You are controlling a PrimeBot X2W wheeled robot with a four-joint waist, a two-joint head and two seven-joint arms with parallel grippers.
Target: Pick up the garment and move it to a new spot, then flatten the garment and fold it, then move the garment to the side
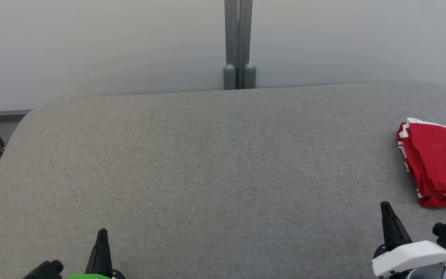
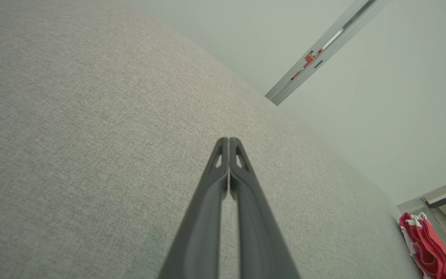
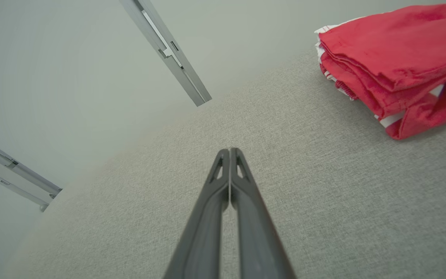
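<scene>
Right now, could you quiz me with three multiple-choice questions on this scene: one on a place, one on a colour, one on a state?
1. Where on the table is the garment?
A. centre
B. right side
C. left side
2. Its main colour?
A. blue
B. green
C. red
3. Its state?
A. spread flat
B. folded in layers
C. hanging in the air
Answers: 1 B, it lies by the right edge in the head view; 2 C, the cloth is red with white trim; 3 B, stacked layers show in the right wrist view.
</scene>
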